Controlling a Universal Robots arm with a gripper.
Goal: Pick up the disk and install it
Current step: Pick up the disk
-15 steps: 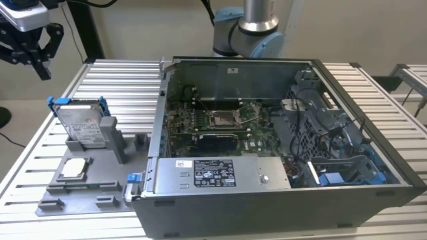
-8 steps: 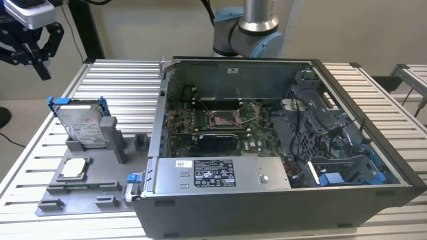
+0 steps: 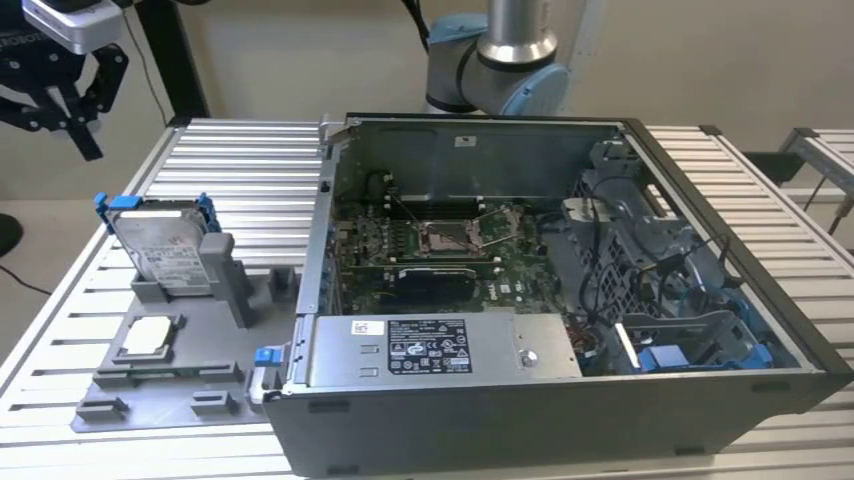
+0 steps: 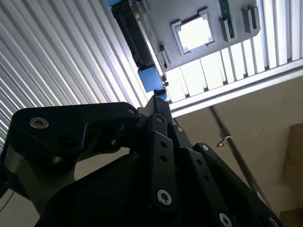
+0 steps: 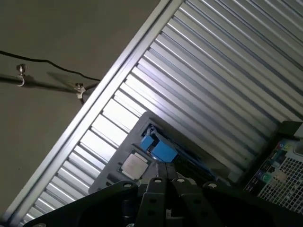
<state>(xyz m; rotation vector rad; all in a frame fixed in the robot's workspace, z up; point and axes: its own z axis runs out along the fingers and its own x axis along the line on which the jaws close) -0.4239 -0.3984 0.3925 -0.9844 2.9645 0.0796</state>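
Hand (image 3: 86,145) clenched, empty, hovering apart from disk (image 3: 167,245); disk stands upright in grey holder (image 3: 200,352) on tabletop (image 3: 240,170).

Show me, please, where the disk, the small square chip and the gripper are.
disk (image 3: 170,250): exterior view, on its white label.
small square chip (image 3: 147,335): exterior view, on its silvery top.
gripper (image 5: 164,176): first wrist view, between its shut fingertips.

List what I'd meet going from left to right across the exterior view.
gripper → disk → computer case
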